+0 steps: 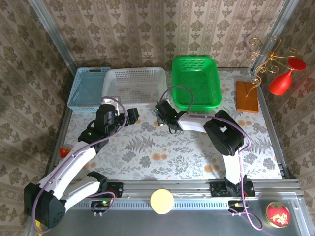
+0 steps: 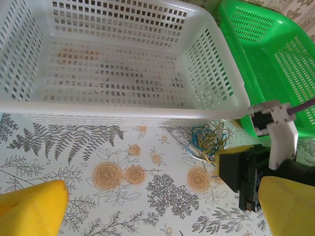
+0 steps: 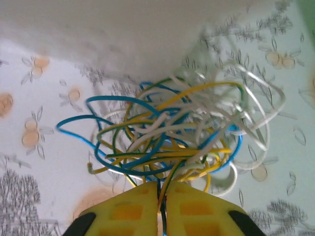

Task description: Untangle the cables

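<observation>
Cropping the right gripper point(image 3: 163, 191) at the bottom edge of the right wrist view, hiding where the pinched strands of the cables point(image 3: 172, 132) are ending. Blurring the white basket point(image 3: 123, 39) wall above them. Cutting the green basket point(image 2: 275, 64) at the left wrist view's right edge.

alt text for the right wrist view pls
Close up, a loose tangle of thin blue, yellow, white and green cables lies on a floral tablecloth. At the bottom edge the right gripper, with yellow fingers, is shut on a few strands of the clump. A blurred white basket wall crosses the top.
</observation>
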